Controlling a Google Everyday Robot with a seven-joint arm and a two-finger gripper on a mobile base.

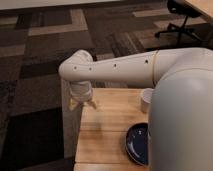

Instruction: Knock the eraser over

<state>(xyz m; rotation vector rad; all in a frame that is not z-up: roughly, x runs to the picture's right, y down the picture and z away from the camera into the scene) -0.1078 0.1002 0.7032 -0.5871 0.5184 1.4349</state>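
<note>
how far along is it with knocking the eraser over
Done: nothing that shows. No small black eraser is in view, standing or toppled; the white robot body may hide it.
In hand: the white arm reaches left, with the gripper high over the far left corner of the light wooden table, apart from the dark blue bowl and white cup.
Left: reaching the eraser and tipping it.

Gripper (pixel 83 104) centre-left, fingertips apart, over wooden table (pixel 105 127) edge; dark blue bowl (pixel 136 145) at lower right, white cup (pixel 145 100) above it.
</note>
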